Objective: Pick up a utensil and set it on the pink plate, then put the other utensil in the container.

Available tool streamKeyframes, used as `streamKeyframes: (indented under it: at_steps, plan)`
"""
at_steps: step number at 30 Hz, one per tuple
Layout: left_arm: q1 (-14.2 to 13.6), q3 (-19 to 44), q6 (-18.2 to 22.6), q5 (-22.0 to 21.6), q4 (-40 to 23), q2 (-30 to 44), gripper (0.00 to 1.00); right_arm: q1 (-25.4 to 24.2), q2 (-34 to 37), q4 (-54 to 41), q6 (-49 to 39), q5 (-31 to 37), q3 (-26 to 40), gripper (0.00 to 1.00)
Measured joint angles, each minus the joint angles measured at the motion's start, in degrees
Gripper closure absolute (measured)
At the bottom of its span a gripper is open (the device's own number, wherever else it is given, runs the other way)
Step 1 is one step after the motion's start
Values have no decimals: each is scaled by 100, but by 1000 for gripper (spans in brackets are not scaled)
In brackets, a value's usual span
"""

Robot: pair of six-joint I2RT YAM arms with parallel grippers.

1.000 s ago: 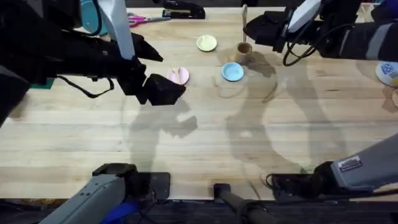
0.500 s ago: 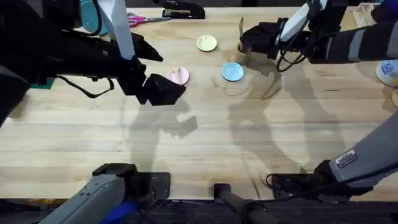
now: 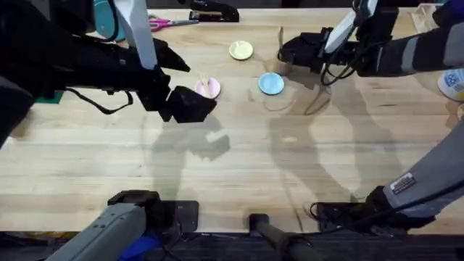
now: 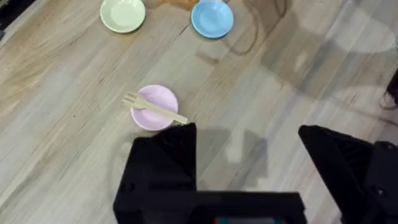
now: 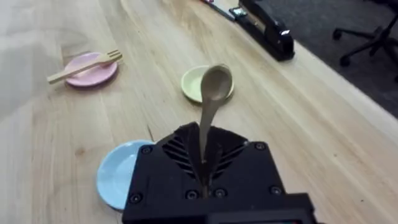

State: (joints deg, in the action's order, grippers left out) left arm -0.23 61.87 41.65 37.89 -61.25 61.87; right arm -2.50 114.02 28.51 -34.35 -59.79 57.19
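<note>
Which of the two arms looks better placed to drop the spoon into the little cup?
The right. Its gripper is shut on the pale wooden spoon near the small brown cup. The left gripper is open by the pink plate.

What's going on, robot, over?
Left gripper open, empty. Right gripper shut on spoon. Fork across pink plate. Nothing blocking.

Pale wooden worktop (image 3: pixel 239 159) running the whole way across. Out at the far edge, a black stapler (image 3: pixel 214 12), with pink-handled scissors (image 3: pixel 168 22) just left of it. A yellow plate (image 3: pixel 241 50) sits nearer than the stapler, and a blue plate (image 3: pixel 271 83) lies nearer again, slightly right. Far right edge, a white bottle (image 3: pixel 452 83).
</note>
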Motion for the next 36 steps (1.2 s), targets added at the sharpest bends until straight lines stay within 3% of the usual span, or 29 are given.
streamKeyframes:
  at_steps: [9, 12, 16, 20, 21, 30, 36]
  plan:
    - [0, 0, 0, 0, 0, 0, 5, 0, 11, -150, 0, 0, 0, 967]
    - [0, 0, 0, 0, 0, 0, 5, 0, 13, -153, -3, 0, 0, 889]
    - [0, 0, 0, 0, 0, 0, 5, 0, 13, -155, -5, 0, 0, 593]
    - [0, 0, 0, 0, 0, 0, 5, 0, 11, -152, -14, 0, 0, 59]
    - [0, 0, 0, 0, 0, 0, 5, 0, 12, -150, -21, -2, 0, 20]
    - [0, 0, -1, 0, 0, 0, 5, 0, 12, -139, 38, 0, 0, 4]
    - [0, 0, 0, 0, 0, 0, 4, -4, -9, -193, 698, 0, 0, 4]
